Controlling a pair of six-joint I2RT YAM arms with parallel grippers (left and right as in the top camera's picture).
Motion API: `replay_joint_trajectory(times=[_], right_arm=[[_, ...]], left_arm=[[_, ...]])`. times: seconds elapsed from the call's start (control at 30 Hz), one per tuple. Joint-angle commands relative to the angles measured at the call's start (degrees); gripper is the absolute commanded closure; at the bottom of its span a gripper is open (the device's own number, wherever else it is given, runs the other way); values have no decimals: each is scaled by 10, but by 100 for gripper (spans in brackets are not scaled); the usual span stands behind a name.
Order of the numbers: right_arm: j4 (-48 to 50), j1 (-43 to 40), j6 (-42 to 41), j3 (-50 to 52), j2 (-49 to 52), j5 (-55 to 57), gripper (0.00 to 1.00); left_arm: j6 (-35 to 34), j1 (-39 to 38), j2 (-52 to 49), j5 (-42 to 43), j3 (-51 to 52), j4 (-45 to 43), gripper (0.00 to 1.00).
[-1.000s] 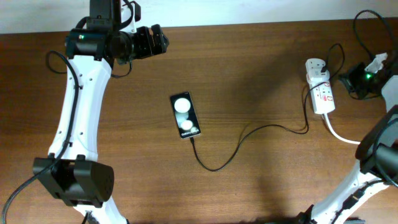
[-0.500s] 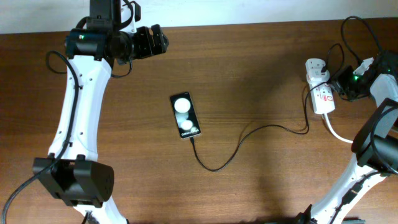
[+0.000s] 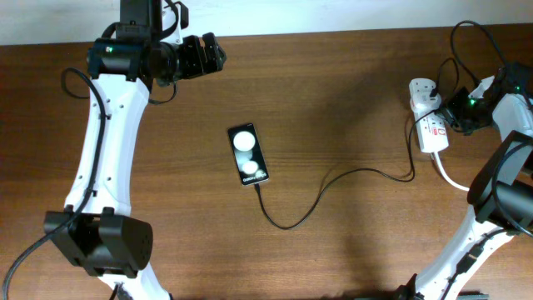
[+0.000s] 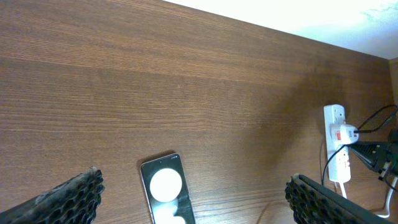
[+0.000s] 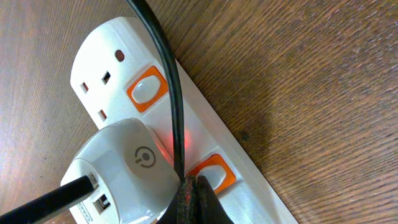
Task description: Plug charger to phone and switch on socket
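Note:
The black phone (image 3: 248, 155) lies face up mid-table, two white blobs on its face; it also shows in the left wrist view (image 4: 166, 196). The thin black charger (image 3: 325, 190) runs from the phone's lower end, where its tip seems plugged in, to the white socket (image 3: 421, 93) at the far right. My right gripper (image 3: 455, 117) is shut, its tip (image 5: 194, 182) touching the socket's (image 5: 106, 56) lower orange switch (image 5: 214, 172) beside the white adapter (image 5: 124, 168). A red glow shows there. My left gripper (image 3: 218, 55) is open and empty, high above the table at the back left.
A black cable (image 5: 163, 74) crosses the strip over the upper orange switch (image 5: 144, 90). The thick white cord (image 3: 454, 179) leaves the strip toward the right. The table's back edge meets a pale wall (image 4: 298, 15). The socket also shows in the left wrist view (image 4: 339, 146).
My right gripper has moved left from the table's right edge onto the socket. The left arm, phone and charger have not moved.

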State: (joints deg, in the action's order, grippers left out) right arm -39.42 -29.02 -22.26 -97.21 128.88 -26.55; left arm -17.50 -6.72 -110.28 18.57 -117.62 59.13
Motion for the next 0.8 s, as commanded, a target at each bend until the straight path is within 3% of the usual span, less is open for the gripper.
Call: replay_joint_trajectory(times=[0.0,0.13,0.23,0.4,0.53,0.6,0.77], right_arm=[[-17,47,3,21,28,9,96],[-29,-33,3,17,-3,30,96],[-72,-109,10,17,-112,26,96],[-79,-109,73,17,-276,-102,96],[-118,-12,170,17,-424,-121,96],[-149,57,176,17,-478,-102,96],[-278,248,193,17,-567,79,96]], left_arm=[[11,1,-3,-4,0,-1,1],[11,1,-3,-4,0,-1,1],[11,1,-3,-4,0,-1,1],[11,1,-3,-4,0,-1,1],[11,1,-3,-4,0,-1,1],[11,1,-3,-4,0,-1,1],[11,1,-3,-4,0,-1,1]])
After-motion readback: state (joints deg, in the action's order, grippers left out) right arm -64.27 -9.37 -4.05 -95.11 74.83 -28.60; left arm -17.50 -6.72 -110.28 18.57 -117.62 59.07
